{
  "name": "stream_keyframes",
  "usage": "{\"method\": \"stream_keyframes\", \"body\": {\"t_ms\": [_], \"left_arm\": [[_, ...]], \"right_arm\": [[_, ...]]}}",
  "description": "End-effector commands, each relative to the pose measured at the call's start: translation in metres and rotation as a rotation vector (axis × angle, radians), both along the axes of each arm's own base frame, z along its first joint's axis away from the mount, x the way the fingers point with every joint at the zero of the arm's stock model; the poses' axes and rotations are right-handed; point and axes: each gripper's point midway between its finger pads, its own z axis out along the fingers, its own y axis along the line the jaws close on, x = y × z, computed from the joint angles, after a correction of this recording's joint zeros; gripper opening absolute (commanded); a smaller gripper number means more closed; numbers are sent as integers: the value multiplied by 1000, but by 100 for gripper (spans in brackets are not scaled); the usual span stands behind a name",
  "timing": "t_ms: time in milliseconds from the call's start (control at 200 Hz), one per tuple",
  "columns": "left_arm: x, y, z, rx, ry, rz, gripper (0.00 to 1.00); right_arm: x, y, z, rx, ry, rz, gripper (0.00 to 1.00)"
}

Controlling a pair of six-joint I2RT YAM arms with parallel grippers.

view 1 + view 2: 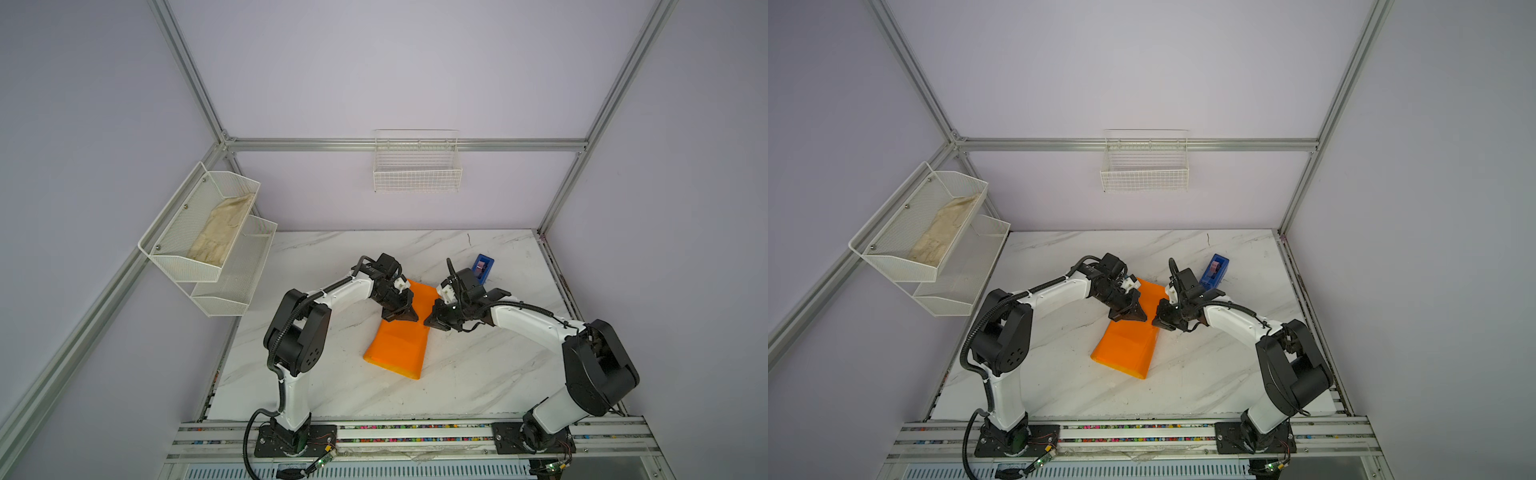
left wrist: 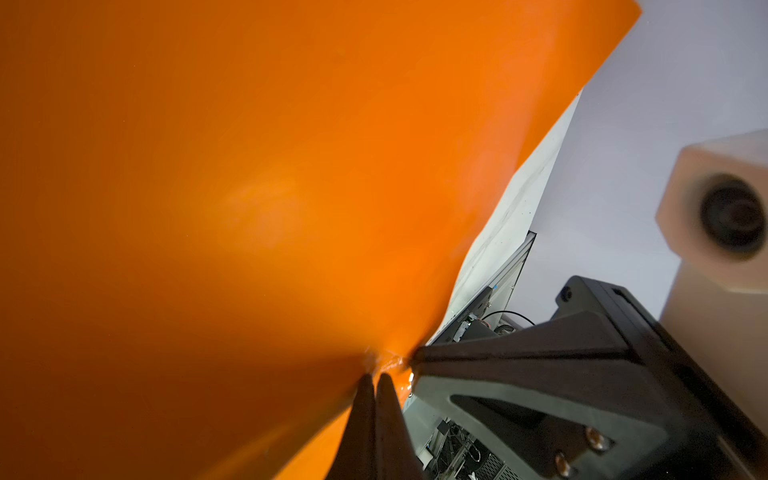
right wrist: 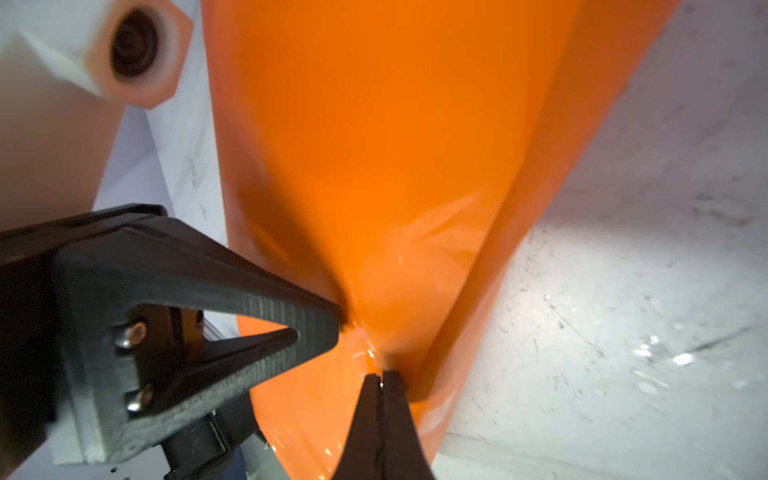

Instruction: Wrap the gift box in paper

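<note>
Though creased, paper (image 3: 395, 145) in right claw (image 3: 381, 375).

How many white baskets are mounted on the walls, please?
3: an upper mesh basket and a lower mesh basket beneath it on the side wall, and a wire basket on the back wall. None appears hidden.

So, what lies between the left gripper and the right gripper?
Only a short puckered stretch of the paper; the left gripper and the right gripper both pinch it. The right wrist view shows this best.
</note>
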Motion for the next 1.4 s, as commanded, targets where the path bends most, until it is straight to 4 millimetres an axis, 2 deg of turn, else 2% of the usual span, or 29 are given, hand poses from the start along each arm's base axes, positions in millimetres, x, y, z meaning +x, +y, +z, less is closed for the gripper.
{"method": "stream_keyframes", "body": {"t_ms": [0, 160, 300, 370, 475, 515, 560, 685, 800, 875, 940, 995, 1060, 1110, 1185, 1195, 1280, 1335, 1395], "left_arm": [[-11, 23, -21, 134, 48, 20, 0], [-10, 23, -20, 133, 48, 22, 0], [-9, 22, -17, 131, 40, 20, 0], [-8, 21, -14, 128, 37, 20, 0], [-6, 20, -7, 119, 25, 23, 0], [-3, 18, -3, 111, 15, 23, 0], [0, 15, 3, 94, 2, 17, 0], [17, -2, 35, 15, -64, 3, 1], [38, -16, 85, -59, -177, -17, 10], [46, -20, 116, -89, -256, -43, 19], [49, -19, 135, -97, -333, -82, 31], [51, -11, 140, -70, -388, -98, 39], [51, 1, 140, -38, -431, -115, 47], [51, 15, 133, -3, -443, -117, 52], [49, 37, 117, 48, -438, -112, 66], [50, 41, 115, 58, -439, -109, 68], [47, 69, 88, 138, -408, -95, 81], [43, 81, 72, 159, -385, -95, 83], [37, 87, 55, 162, -352, -103, 84]], "right_arm": [[-7, -20, 1, -108, 4, -13, 0], [-4, 4, 21, 49, -20, 12, 0], [-6, 17, 19, 144, -6, 27, 0], [-8, 14, 9, 117, 6, 25, 0], [-13, -2, -8, -4, 33, 24, 0], [-15, -8, -9, -38, 35, 26, 0], [-13, -11, -3, -55, 14, 18, 0], [-3, -13, 25, -41, -69, -17, 0], [-4, -13, 24, -37, -57, -25, 21], [-5, -13, 22, -29, -49, -38, 29], [-4, -11, 27, -1, -63, -56, 35], [-3, -9, 32, 29, -84, -58, 43], [-2, -8, 35, 57, -106, -68, 52], [-3, -8, 35, 78, -120, -80, 68], [-3, -6, 32, 118, -142, -103, 94], [-3, -7, 39, 135, -161, -108, 96], [0, -9, 35, 156, -168, -151, 97], [0, -9, 25, 143, -141, -168, 96], [1, -6, 6, 139, -90, -179, 93]]}}
